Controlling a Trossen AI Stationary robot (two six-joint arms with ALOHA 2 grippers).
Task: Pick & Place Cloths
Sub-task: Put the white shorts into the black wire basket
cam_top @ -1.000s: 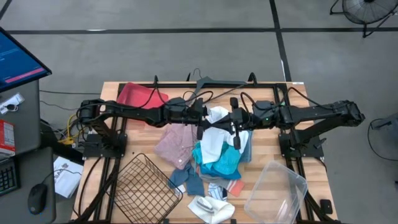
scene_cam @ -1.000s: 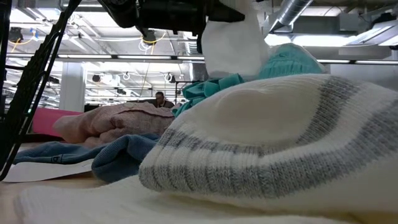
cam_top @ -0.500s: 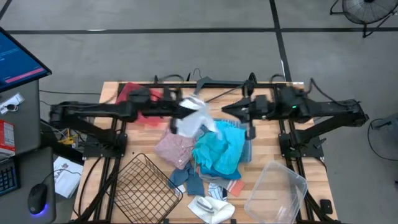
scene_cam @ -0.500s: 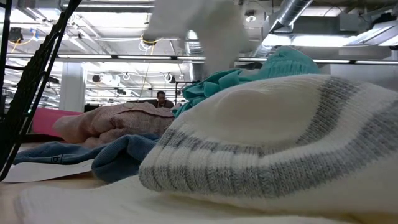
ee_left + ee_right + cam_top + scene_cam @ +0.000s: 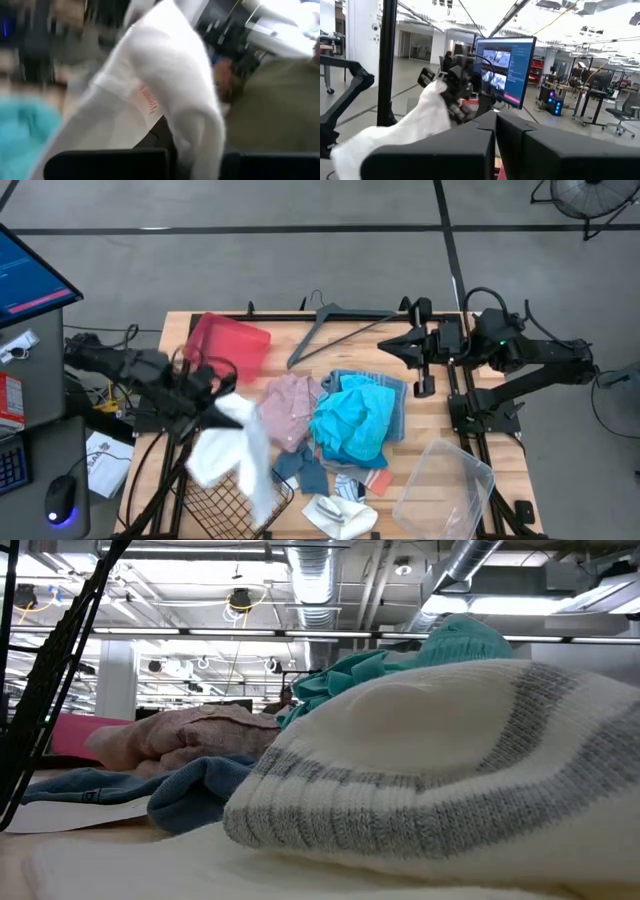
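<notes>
**A:** High view first. The left tool (image 5: 205, 385) is seen clamped on the white garment (image 5: 230, 455), which is held in the air above the wire basket (image 5: 235, 485) at the left of the table (image 5: 430, 430). The right tool (image 5: 420, 345) is parked shut and empty at the far right side, near the grey hanger (image 5: 335, 325). The turquoise garment (image 5: 350, 420) is piled mid-table on the blue-grey striped cloth (image 5: 395, 395), with the pink checked garment (image 5: 285, 410) just beside it and the red tray (image 5: 228, 345) behind.

**B:** And the low view? Neither arm is shown there, mostly a white sock with grey stripes (image 5: 420, 770) filling the front, with the pink (image 5: 190, 735) and turquoise (image 5: 400, 660) heaps behind.

**A:** Right, only part of the basket's wire side can be seen from there. In the left wrist view the white cloth (image 5: 160, 95) is seen bunched right against the fingers, badly blurred.

**B:** From the right wrist view it's seen from across the table, the cloth (image 5: 405, 130) dangling from the other arm.

**A:** Risk, judged from above: the cloth is still hanging in the air, so if it's let go now it could be dragged down onto the table or floor by its own weight. It could also be snagged on the wire.
</notes>
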